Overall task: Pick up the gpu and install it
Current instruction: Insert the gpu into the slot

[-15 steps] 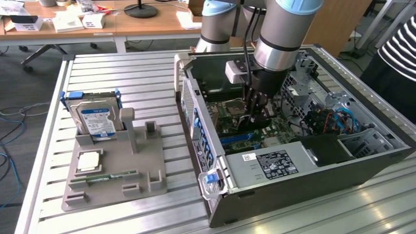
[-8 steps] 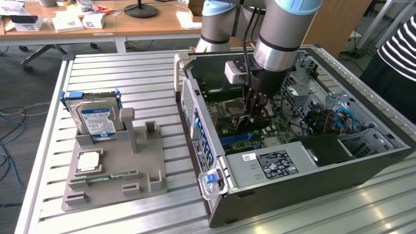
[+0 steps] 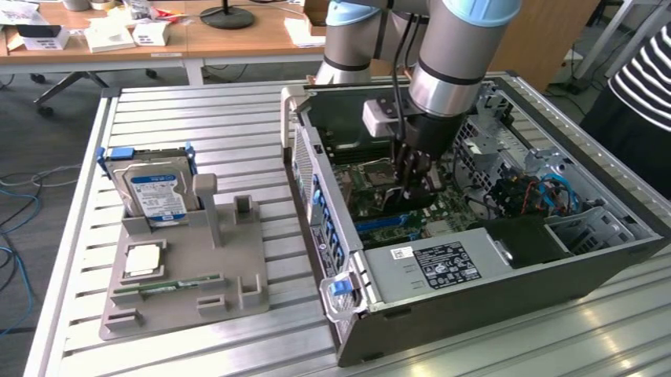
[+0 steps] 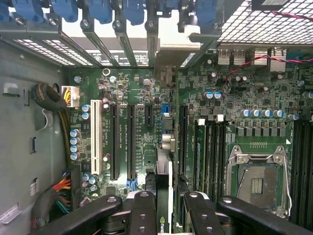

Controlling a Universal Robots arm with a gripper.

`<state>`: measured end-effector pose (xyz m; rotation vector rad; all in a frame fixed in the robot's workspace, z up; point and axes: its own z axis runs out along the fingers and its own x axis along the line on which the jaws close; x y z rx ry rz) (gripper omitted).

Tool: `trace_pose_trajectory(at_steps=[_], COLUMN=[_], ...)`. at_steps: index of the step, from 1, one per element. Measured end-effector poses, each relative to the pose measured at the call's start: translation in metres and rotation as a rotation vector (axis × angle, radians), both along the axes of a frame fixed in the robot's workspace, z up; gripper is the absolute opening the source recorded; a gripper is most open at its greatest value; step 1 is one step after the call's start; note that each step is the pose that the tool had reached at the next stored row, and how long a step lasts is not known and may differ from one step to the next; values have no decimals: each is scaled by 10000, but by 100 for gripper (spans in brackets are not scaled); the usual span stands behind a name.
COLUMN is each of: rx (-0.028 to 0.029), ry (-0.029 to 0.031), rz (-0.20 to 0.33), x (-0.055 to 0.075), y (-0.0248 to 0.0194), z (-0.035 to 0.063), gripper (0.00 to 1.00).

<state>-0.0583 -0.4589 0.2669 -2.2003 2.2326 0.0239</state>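
Observation:
In the wrist view the gpu (image 4: 164,181) is seen edge-on as a thin dark card, running away from the camera between the two black fingers (image 4: 142,210). My gripper (image 4: 166,215) is shut on it. The card hangs over the green motherboard (image 4: 244,93), close to the long black expansion slots (image 4: 131,142) and the white slot (image 4: 95,142). In the exterior view my gripper (image 3: 412,174) reaches down into the open computer case (image 3: 504,283), with the dark gpu (image 3: 417,196) below it, just above the board.
Blue latches and the rear slot openings (image 4: 98,29) line the case wall. An empty CPU socket (image 4: 257,181) lies beside the card. Outside the case, a grey fixture (image 3: 184,283) holds a hard drive (image 3: 155,192), a chip and a memory stick. A person in a striped top (image 3: 645,71) stands at the exterior view's right.

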Motion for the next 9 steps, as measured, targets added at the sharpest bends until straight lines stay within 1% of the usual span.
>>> trace_pose_trajectory(at_steps=[6,9], rx=[0,-2], ry=[-1,1], rz=[3,4], x=[-5,-6], y=[-2,-3], z=[-36,-36], gripper=[27,27])
